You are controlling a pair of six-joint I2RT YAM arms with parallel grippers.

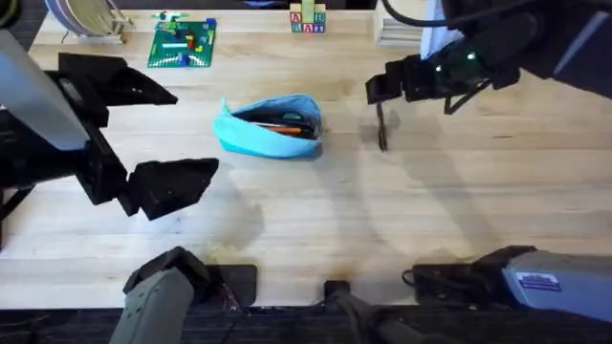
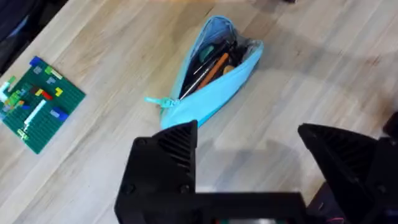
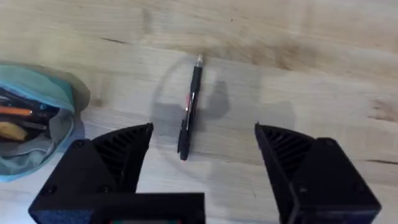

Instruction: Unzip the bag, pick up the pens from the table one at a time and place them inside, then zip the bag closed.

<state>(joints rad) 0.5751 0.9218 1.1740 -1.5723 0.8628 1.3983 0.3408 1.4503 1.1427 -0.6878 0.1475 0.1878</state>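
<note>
A: Bag (image 1: 270, 126) status? Starting from the near edge.

B: Near edge of the tabletop (image 1: 382, 229) is just the two arm bases sitting there. Next out, the left pincer (image 1: 143, 143) is hovering at the left with its fingers spread wide, gripping nothing. In the left wrist view the left pincer (image 2: 249, 152) is hanging over bare wood, the bag (image 2: 208, 74) lying a little beyond it.

A: Bag open?

B: Yes, it is lying unzipped near the middle of the tabletop, mouth gaping, dark inside. The zipper pull (image 2: 155, 101) is sticking out at the closed end. The orange pen (image 2: 214, 67) is lying inside the bag with other dark slim items I cannot tell apart.

A: Black pen?

B: The black pen (image 1: 382, 129) is lying flat on the tabletop, right of the bag and apart from it. The right pincer (image 1: 382, 91) is hanging just over its far end, fingers wide, clamping nothing. In the right wrist view the black pen (image 3: 189, 109) is sitting between the spread fingers of the right pincer (image 3: 202, 146), not touching either.

A: Far side?

B: A green brick baseplate (image 1: 182, 43) is lying at the far left, letter blocks (image 1: 307, 19) are standing at the far edge.
</note>
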